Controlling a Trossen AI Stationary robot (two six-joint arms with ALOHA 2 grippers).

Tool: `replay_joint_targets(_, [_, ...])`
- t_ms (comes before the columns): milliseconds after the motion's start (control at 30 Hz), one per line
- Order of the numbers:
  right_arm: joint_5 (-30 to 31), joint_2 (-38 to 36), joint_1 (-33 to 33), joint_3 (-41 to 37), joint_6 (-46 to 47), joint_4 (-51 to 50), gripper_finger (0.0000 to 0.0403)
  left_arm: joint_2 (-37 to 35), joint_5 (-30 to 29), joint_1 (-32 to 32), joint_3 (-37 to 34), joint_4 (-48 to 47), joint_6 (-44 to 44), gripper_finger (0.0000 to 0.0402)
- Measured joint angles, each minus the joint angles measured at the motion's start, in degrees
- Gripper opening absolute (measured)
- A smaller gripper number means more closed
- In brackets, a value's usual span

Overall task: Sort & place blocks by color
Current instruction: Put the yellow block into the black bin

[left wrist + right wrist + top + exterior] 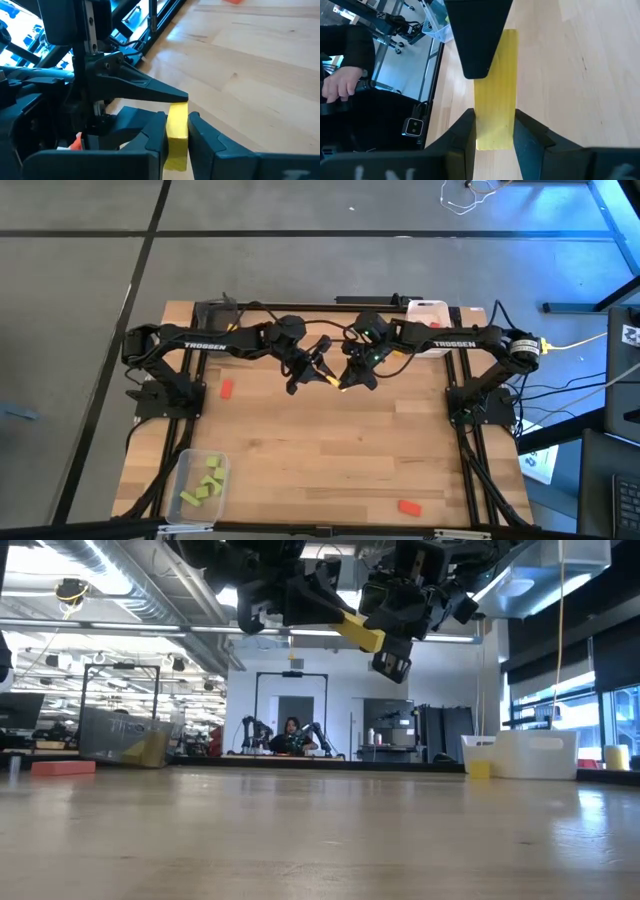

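Both my arms meet high over the middle of the surface (330, 440), toward its 12 o'clock half, with one yellow block (333, 381) held between them. In the low view the block (358, 632) hangs well clear of the wood, tilted.

My left fingers (177, 135) are clamped on the block (176, 135): one end stands up between the two dark pads, which press its sides. Just beyond it a finger of my other arm (150, 90) reaches across to the block's top.

My right fingers (494, 131) straddle the same block (496, 100) at its other end, one on each side and close against it. I cannot tell whether they are pressing it or only bracketing it. A finger from my left arm (477, 35) crosses over the block's far part.

The other blocks lie well apart from this. A red one (226, 389) sits at 9 o'clock by my left arm's base, and another red one (408, 507) lies near the 5 o'clock edge. The green ones (203, 483) are heaped in a clear tray (186, 461) at the 7 o'clock corner. A white tray (428, 309) stands at the 1 o'clock edge, behind my right arm.

In the right wrist view, a person's hand (340, 82) and dark sleeve show beyond the surface's edge
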Motion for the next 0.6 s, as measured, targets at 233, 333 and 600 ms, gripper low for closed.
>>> replay_joint_targets(233, [0.3, 0.0, -0.3, 0.0, -1.2, 0.2, 0.0124, -0.1, -1.3, 0.0, 0.1, -1.1, -1.4, 0.0047])
replay_joint_targets(333, [1.0, 0.0, -1.2, 0.0, -1.3, 1.5, 0.0161, -0.8, -4.6, 0.2, 0.2, -1.7, -3.8, 0.0045])
replay_joint_targets(600, [0.4, -0.4, -4.2, 0.1, -4.4, 1.4, 0.0185, -7.4, -13.5, 1.8, 0.2, -7.7, -6.5, 0.0044])
